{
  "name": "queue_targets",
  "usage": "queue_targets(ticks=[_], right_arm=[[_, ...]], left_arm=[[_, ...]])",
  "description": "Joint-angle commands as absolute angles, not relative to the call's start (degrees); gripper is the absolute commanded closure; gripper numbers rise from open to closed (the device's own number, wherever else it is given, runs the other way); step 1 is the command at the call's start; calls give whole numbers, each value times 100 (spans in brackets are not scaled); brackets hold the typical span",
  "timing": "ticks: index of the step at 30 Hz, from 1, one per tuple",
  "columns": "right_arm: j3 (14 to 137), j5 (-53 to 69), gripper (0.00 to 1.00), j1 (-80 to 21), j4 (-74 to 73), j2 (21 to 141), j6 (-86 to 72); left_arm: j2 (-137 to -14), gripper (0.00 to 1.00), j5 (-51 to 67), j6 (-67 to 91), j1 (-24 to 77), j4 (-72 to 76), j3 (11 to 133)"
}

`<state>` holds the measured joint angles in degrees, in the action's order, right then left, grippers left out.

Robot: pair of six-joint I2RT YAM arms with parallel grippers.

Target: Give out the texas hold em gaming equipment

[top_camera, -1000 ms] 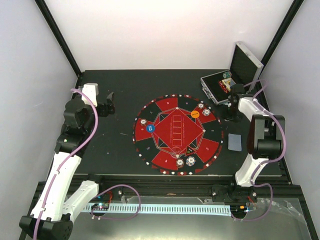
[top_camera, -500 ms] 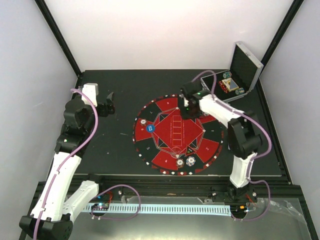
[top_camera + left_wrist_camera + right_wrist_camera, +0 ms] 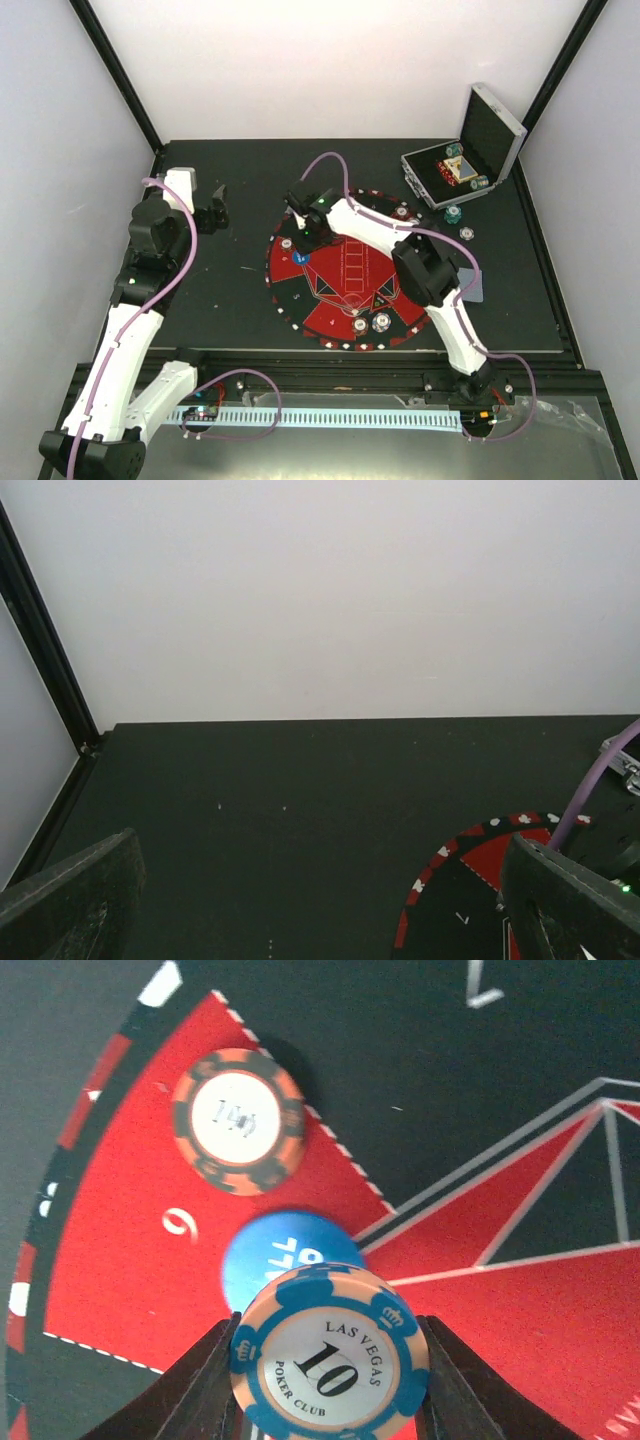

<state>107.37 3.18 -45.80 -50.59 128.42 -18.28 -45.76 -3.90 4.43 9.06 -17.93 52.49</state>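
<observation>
1. My right gripper [image 3: 330, 1385], half closed, clamps a teal chip [image 3: 328, 1350].
2. The teal chip hangs over the blue disc [image 3: 275, 1255] on the mat [image 3: 110, 1260].
3. My left gripper [image 3: 320, 905] is spread wide and holds nothing.

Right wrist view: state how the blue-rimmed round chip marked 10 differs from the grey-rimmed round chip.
The blue-rimmed round chip marked 10 is gripped at its edges by the right claw; the grey-rimmed round chip lies flat and free on a red wedge of the round mat. The blue-rimmed chip's print reads clearly; the grey-rimmed chip's is blurred. Both have pale centres and blocked rims.
</observation>
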Motion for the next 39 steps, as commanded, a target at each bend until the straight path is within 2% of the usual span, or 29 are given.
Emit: queue_targets(ticks=[1, 15, 39], right_arm=[[11245, 420, 66, -4815, -5354, 13121, -1807], [12038, 711, 65, -5151, -5560, 13761, -1688], [12361, 820, 63, -5255, -5582, 14200, -1604]], left_arm=[[-4562, 1, -519, 343, 864, -1695, 5276], [-4561, 1, -476, 369, 811, -1699, 5273], [-4562, 1, -432, 396, 781, -1698, 5275]])
